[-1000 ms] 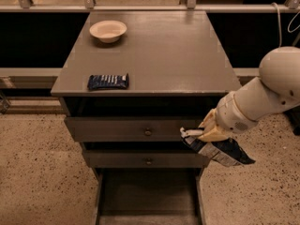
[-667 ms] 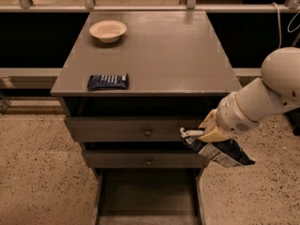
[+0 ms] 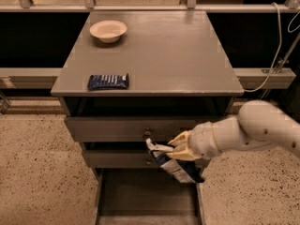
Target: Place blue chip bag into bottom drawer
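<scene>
My gripper is shut on the blue chip bag, a crinkled dark blue bag with white patches that hangs down from the fingers. It is in front of the middle knobbed drawer, just above the right part of the bottom drawer. The bottom drawer is pulled out, a long plain grey tray with low side walls. The white arm reaches in from the right.
A flat dark blue bar-shaped packet lies near the front left edge of the grey cabinet top. A pale bowl sits at the back left. Two knobbed drawers are above the open one. Speckled floor lies on both sides.
The arm has moved left and lower, carrying the blue chip bag from the cabinet's right front toward the middle, above the open bottom drawer.
</scene>
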`<state>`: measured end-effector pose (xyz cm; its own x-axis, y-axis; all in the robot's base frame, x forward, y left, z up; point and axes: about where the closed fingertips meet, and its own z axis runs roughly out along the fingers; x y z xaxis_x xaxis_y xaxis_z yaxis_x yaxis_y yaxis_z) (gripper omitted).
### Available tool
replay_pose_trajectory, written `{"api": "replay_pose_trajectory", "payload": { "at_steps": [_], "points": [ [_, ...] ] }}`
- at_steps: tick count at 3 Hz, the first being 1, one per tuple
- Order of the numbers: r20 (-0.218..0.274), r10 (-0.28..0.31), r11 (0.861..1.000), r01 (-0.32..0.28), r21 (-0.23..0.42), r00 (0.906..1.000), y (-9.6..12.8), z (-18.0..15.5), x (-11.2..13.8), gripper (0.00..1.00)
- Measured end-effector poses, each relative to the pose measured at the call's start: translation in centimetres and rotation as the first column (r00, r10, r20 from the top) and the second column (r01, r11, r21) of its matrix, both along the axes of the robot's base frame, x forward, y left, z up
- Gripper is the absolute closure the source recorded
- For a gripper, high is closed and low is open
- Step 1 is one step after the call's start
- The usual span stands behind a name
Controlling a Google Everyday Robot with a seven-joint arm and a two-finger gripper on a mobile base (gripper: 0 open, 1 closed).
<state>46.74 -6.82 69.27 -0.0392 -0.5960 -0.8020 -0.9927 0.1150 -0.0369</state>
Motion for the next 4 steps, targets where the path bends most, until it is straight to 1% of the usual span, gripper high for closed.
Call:
{"api": "replay_pose_trajectory", "payload": {
  "at_steps": [1, 2, 3, 4],
  "points": [
    [-0.009, 0.034, 0.988, -0.032, 0.154, 0.9994, 5.5, -6.3, -0.5, 1.0],
    [-0.089, 0.064, 0.965, -0.039, 0.258, 0.9939, 9.8, -15.1, -1.5, 1.0],
    [-0.184, 0.073, 0.953, -0.014, 0.302, 0.9802, 11.5, -21.3, -2.3, 1.0],
    [-0.304, 0.08, 0.944, 0.026, 0.33, 0.9492, 13.1, -26.6, -2.8, 1.0]
  ]
}}
